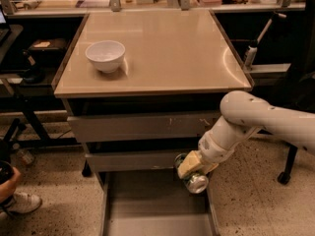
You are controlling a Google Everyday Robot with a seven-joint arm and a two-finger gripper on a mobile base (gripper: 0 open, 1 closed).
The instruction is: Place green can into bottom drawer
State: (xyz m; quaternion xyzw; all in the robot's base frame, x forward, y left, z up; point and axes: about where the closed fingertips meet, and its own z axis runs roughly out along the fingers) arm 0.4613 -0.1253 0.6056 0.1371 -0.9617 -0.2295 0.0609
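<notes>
The green can (193, 181) lies tilted in my gripper (189, 167), its shiny silver end facing down and toward the camera. The gripper is shut on the can and holds it over the right rear part of the open bottom drawer (152, 200), above the grey floor and close to the right side wall. My white arm reaches in from the right. The can's green sides are mostly hidden behind the yellowish fingers (189, 164).
A white bowl (105, 56) stands on the beige tabletop (162, 48). Below it are the scratched top drawer front (142, 126) and the middle drawer front (133, 160), both shut. A person's shoe (22, 203) is at the left on the floor. A chair base stands at the right.
</notes>
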